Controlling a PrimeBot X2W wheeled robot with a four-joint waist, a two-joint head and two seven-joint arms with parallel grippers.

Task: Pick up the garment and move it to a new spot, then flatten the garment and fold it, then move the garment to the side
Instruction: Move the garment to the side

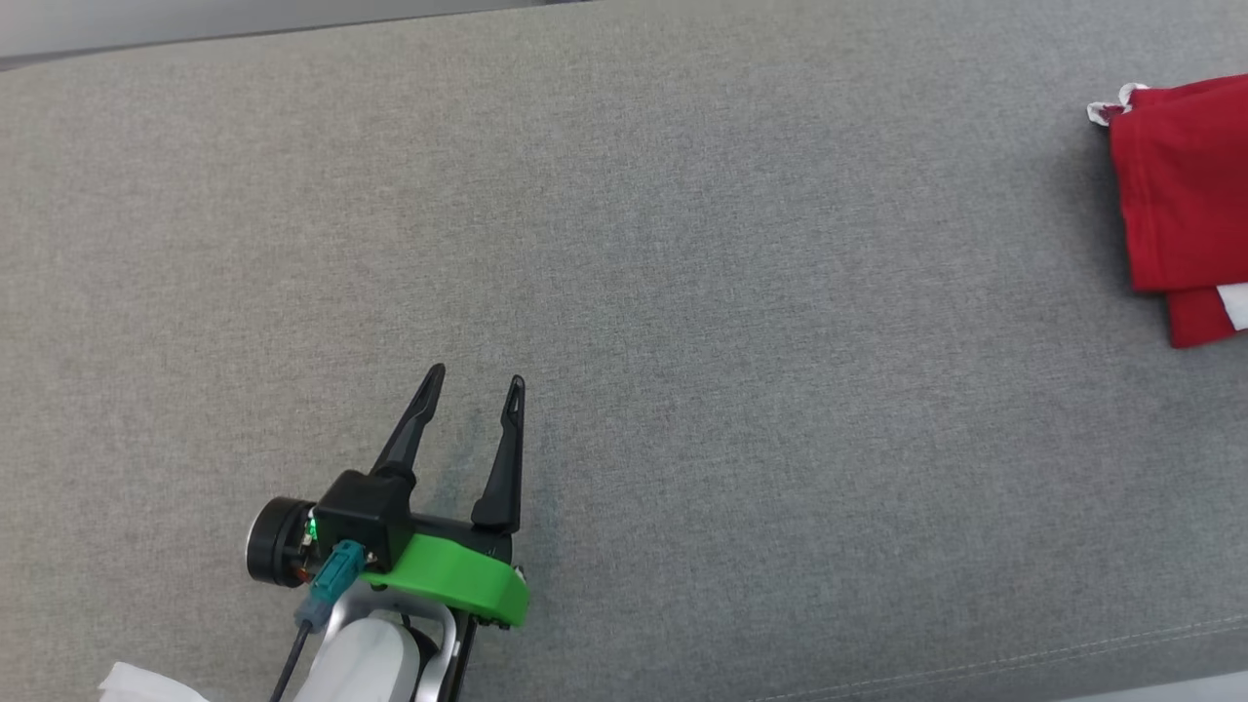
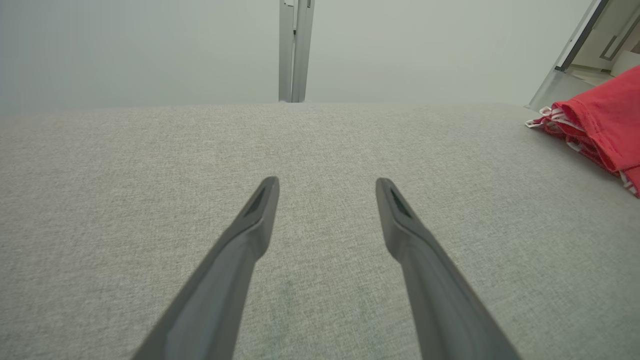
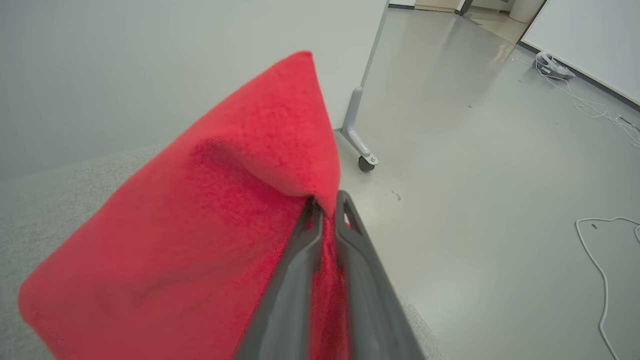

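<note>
Grey woven fabric surface [image 1: 682, 292] stretches across the head view. At 2 o'clock lies the folded red cloth garment with white stripes [image 1: 1185, 185]. At 7 o'clock the left gripper [image 1: 476, 375] stands spread and empty. The right gripper [image 3: 327, 198] pinches the garment's red cloth.

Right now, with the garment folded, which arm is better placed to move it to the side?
The right. The right gripper is shut on the red garment, fabric pinched between its fingers. The left gripper stands open over bare grey surface, well apart from the garment.
</note>
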